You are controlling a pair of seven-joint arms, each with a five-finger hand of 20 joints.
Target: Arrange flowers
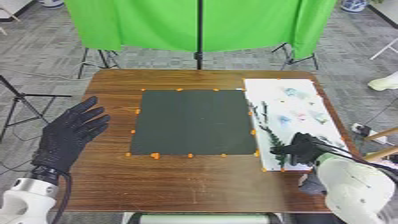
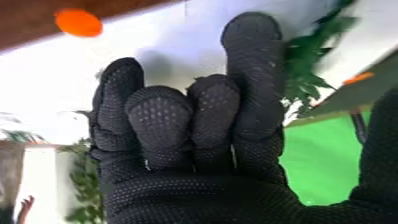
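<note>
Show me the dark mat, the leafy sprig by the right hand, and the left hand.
Dark mat [image 1: 193,122], head view, its middle.
Leafy sprig [image 2: 310,54], right wrist view, its leaves.
Left hand [image 1: 67,134], head view, its palm.

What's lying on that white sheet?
Dark green stems and pale flowers lie on the white sheet. Whatever the right hand covers near its close end can't be seen.

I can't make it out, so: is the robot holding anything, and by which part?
Nothing appears held: the right hand is at a green sprig on the white sheet, and the left hand is empty.
</note>
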